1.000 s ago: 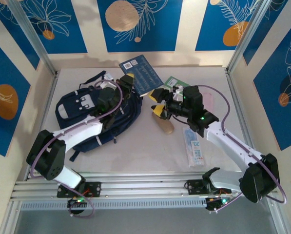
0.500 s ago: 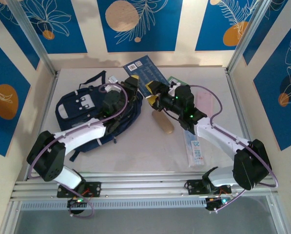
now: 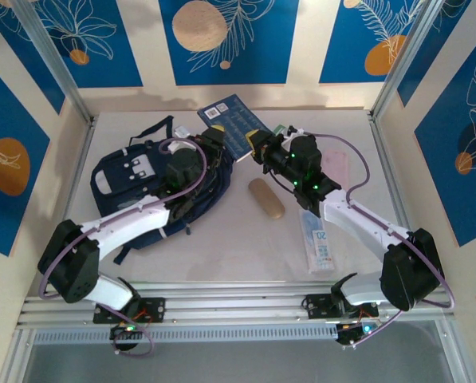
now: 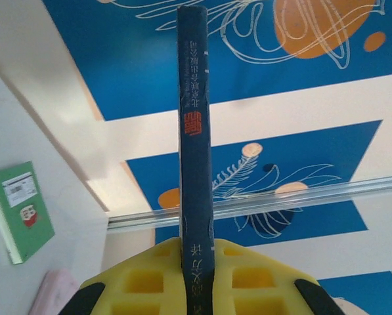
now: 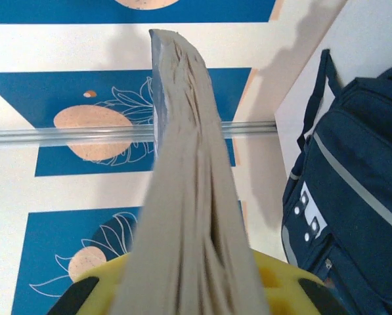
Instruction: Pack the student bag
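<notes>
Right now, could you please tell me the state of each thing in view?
blue book, held up between both grippers
left gripper, shut on the spine
right gripper, shut on the page edge
student bag, lying on the table, front up
tan pouch, lying loose

We take the tan oblong pouch (image 3: pixel 266 198) on the table (image 3: pixel 222 243) as reference. Beyond it, leftward: a blue book (image 3: pixel 234 125) with a barcode label. Right and nearer: a white flat packet (image 3: pixel 319 239). Right and farther: a pink item (image 3: pixel 336 169) and a green booklet (image 4: pixel 23 211)
</notes>
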Tool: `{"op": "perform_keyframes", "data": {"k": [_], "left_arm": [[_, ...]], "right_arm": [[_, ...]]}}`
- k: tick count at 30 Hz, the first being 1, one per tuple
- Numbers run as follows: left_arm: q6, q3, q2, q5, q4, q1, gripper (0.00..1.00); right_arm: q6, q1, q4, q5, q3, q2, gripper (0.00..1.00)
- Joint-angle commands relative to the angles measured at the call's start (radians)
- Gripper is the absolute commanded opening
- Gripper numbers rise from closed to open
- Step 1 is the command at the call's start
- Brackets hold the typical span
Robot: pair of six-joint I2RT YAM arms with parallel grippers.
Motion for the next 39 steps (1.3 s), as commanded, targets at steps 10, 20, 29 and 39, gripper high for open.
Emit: {"op": "perform_keyframes", "data": {"k": [10,20,29,39], "left_arm": [[0.262,0.099,-0.167,-0.069,-0.62,0.018,0.59],[0.393,0.151,-0.061,0.246,-0.883,0.316,0.67],[0.589,0.347,0.231,0.502,-0.984,0.419,0.69],[0.624,0.425,0.349,0.442,-1.008,0.42,0.65]], "right_arm": [[-0.218,-0.124,-0.242,0.053,-0.085,-0.147,0.0],[-0.421,-0.29,-0.403,-0.108,-0.241,-0.343,0.0],[-0.541,-0.298,-0.55,-0.124,-0.222,-0.429,0.0],[-0.555,-0.37,-0.582,-0.169,-0.222,-0.475,0.0]]}}
